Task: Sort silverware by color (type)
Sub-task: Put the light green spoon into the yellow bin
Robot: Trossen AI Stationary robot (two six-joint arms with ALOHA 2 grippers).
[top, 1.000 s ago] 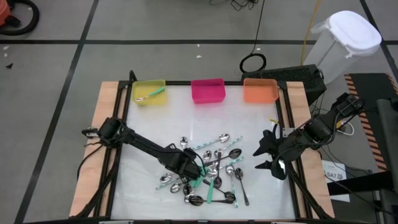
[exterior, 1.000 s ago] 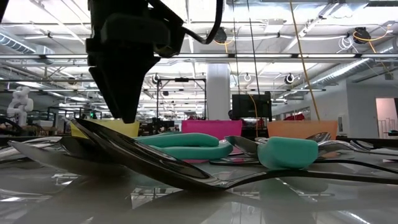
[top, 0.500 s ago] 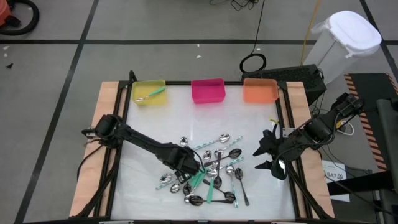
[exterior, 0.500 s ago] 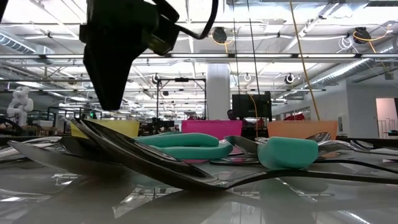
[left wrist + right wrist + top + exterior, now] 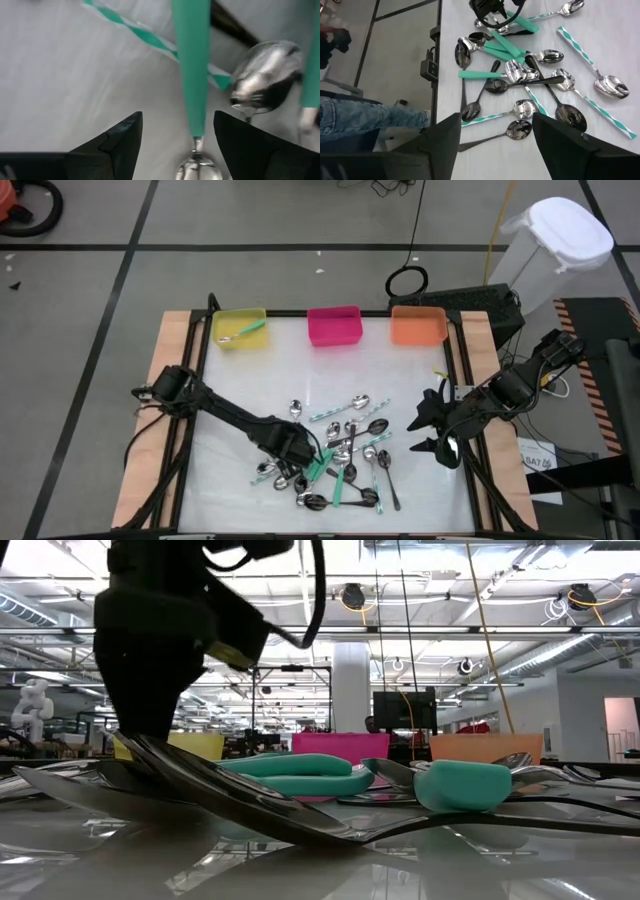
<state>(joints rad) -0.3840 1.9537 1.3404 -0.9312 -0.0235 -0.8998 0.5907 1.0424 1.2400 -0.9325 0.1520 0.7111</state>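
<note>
Over the spoon pile, the left gripper (image 5: 175,145) was down low with its two dark fingers spread wide, straddling a solid teal-handled spoon (image 5: 192,75) but not pinching it yet, as far as I could tell. So nothing was actually in its grasp, just lined up for a grab. In the overhead shot that gripper (image 5: 300,448) sat at the pile's near-left edge.

Right around it was the heap of small spoons (image 5: 340,455), a messy mix: solid teal handles, teal-and-white striped handles and a few dark grey-black ones, lots of them crossing or lying on each other. The right wrist camera showed the same tangle (image 5: 530,75) pretty clearly.

The right gripper (image 5: 430,430) was off to the right of the pile, fingers wide apart, holding nothing, just waiting.

Further back from the pile, along the far edge of the white tabletop (image 5: 250,400), sat three plastic bins: yellow (image 5: 240,328), pink (image 5: 334,326) and orange (image 5: 418,326). The yellow one had a single teal-handled spoon (image 5: 245,333) in it. The pink and orange ones looked empty to me.

So progress-wise this was barely started, I'd say. One spoon sorted, everything else still in the heap. My guess is the teal ones go to yellow, and the striped and dark ones still need their own bins. The overlap in that pile could make clean single-spoon grabs tricky.
</note>
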